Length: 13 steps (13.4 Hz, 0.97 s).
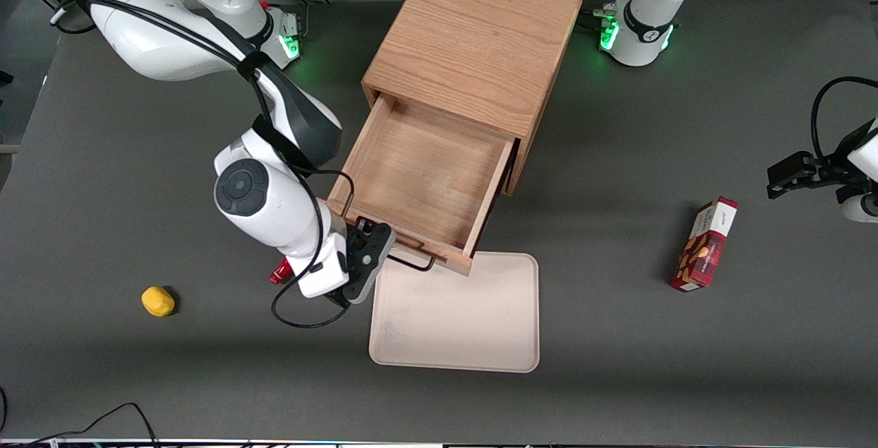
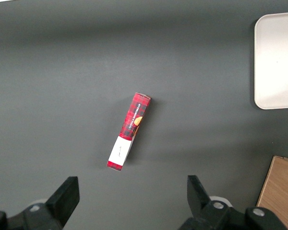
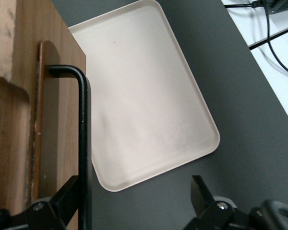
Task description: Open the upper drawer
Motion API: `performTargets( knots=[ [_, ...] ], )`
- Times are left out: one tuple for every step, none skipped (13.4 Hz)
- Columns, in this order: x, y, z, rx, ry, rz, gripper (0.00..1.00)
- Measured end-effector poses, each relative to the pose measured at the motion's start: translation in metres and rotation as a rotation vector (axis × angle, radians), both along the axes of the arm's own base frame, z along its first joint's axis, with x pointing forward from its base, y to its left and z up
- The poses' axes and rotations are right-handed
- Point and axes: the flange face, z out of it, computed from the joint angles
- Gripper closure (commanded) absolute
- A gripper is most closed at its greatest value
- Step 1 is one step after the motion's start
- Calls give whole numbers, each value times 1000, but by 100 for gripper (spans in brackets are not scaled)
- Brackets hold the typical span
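tray (image 1: 454, 314), then pincer (image 1: 376, 254) open beside upper drawer (image 1: 425, 177) handle (image 1: 411, 261)

A cream tray (image 1: 454, 314) lies flat on the dark desk (image 1: 617, 379), nearer the front camera than the cabinet (image 1: 473, 43). A red box (image 1: 705, 245) lies toward the parked arm's end. A small yellow object (image 1: 158, 301) sits toward the working arm's end. A black cable (image 1: 82, 424) trails along the desk edge nearest the camera.

The gripper (image 1: 374, 250) hides one end of the handle (image 1: 411, 261); the drawer (image 1: 418, 180) overhangs a tray (image 1: 456, 324) corner.
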Motion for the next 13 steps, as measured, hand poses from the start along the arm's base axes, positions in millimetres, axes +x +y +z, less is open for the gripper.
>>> performTargets(
  knots=[
    [3,-5,-2,11,7,5,0],
    [6,-10,-4,22,16,9,0],
    [8,-12,-6,30,20,10,0],
    [9,-13,-7,34,21,9,0],
    [9,-12,-6,37,21,7,0],
    [9,-12,-3,47,21,4,0],
    [10,-12,2,65,22,-4,0],
    [12,-12,10,87,17,-15,0],
    [14,-14,21,107,3,-29,0],
    [15,-15,34,133,-2,-44,0],
    [13,-14,48,169,0,-60,0],
    [11,-15,65,205,6,-83,0],
    [8,-22,86,223,16,-129,0]
  ],
)
